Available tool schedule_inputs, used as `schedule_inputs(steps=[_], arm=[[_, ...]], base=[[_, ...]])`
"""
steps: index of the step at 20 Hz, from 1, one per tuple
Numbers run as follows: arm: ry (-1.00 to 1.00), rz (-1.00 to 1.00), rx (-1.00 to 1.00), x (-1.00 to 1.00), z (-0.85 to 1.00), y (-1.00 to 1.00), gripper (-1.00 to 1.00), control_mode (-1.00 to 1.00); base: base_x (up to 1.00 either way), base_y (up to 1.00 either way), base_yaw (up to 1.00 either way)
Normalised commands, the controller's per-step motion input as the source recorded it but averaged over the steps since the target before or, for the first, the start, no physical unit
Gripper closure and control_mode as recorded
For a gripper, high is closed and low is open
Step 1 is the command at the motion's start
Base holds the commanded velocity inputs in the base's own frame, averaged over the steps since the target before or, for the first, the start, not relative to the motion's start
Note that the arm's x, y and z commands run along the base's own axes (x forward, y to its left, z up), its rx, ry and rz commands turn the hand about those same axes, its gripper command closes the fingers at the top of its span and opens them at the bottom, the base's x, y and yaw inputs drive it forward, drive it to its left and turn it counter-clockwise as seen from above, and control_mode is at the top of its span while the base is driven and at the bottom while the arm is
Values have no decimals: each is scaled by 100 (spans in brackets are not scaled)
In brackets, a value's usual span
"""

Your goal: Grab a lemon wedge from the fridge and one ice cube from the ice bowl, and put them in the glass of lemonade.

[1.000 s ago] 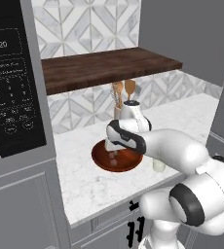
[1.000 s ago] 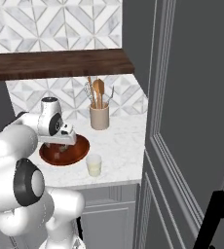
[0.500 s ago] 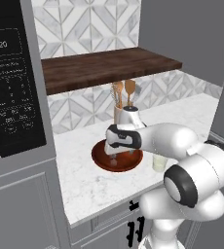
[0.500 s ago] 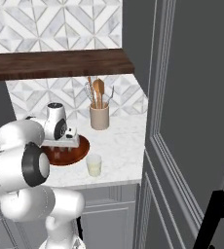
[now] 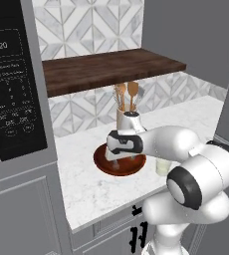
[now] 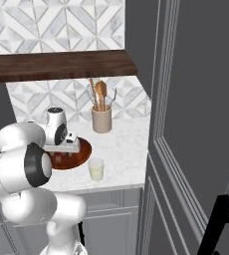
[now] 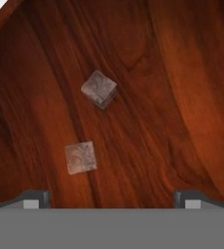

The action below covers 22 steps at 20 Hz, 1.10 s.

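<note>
Here, pincer [image 7: 109,202] agape, two ice cubes [image 7: 99,88] below

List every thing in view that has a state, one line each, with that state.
gripper: open, empty, low over the ice bowl.
ice bowl: upright on the counter, two ice cubes inside.
ice cubes: loose, apart, ungripped.
glass of lemonade: upright, holding liquid.
utensil crock: upright, holding utensils.

Hand view seemingly close above ice bowl [image 7: 182,73]
</note>
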Motion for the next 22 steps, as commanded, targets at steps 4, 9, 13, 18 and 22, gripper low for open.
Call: schedule_inputs(steps=[4, 9, 13, 18, 22], arm=[[0, 0, 0, 0, -5, 0, -100, -100], [0, 0, 0, 0, 0, 0, -100, -100], [0, 0, 0, 14, 0, 3, -100, -100], [0, 0, 0, 12, -2, 13, -100, -100], [0, 0, 0, -1, -12, 7, -100, -100]], base=[[0, 0, 0], [0, 0, 0], [0, 0, 0], [0, 0, 0], [0, 0, 0]])
